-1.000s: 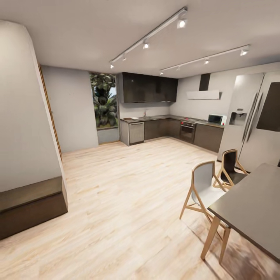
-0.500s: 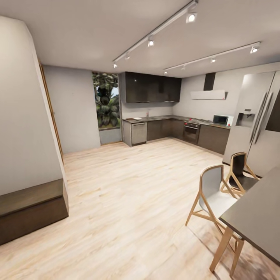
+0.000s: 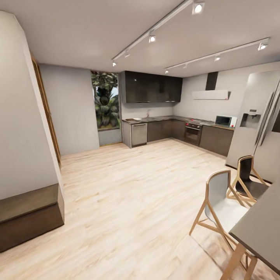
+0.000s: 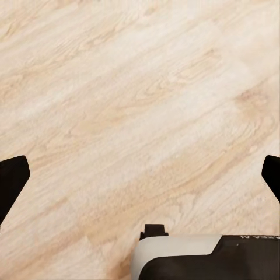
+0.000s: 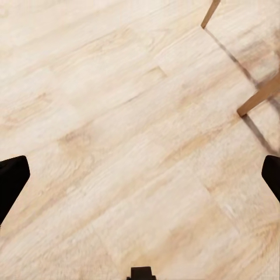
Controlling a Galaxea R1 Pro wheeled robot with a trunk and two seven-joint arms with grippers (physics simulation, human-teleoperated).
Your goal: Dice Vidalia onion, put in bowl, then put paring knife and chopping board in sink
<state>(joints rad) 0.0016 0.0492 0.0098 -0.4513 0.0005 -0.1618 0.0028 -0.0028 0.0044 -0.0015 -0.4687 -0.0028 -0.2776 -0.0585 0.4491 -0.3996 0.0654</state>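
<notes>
Left gripper (image 4: 140, 175): the two black fingertips sit at opposite edges of the wrist view, spread wide, nothing between them. Right gripper (image 5: 140, 175): same, jaws apart and empty. Both hang over the pale, matte wood-plank floor (image 3: 128, 194) with long grain streaks. By the right wrist, two slim tan wooden chair legs (image 5: 256, 99) cast soft shadows on the planks.

Near me on the right: a dark grey flat-topped table (image 3: 260, 229) on light wooden legs, a pale-shelled chair with an angled wooden frame (image 3: 221, 202) just beside it, and a dark-seated chair (image 3: 249, 181) behind that. A low dark brown bench (image 3: 29, 212) sits against the white wall on the left.

Step in hand, as I judge it: transit to the kitchen; no picking has begun. The long grey countertop (image 3: 171, 118) on dark cabinets runs along the far wall, well apart from me. The grey steel sink (image 3: 146, 118) reads as a faint patch under a small tap; too small to confirm the onion, board, knife or bowl.

Next move calls for driving across open floor toward that left counter section, keeping clear of the table and chairs, then stopping square to the sink.
</notes>
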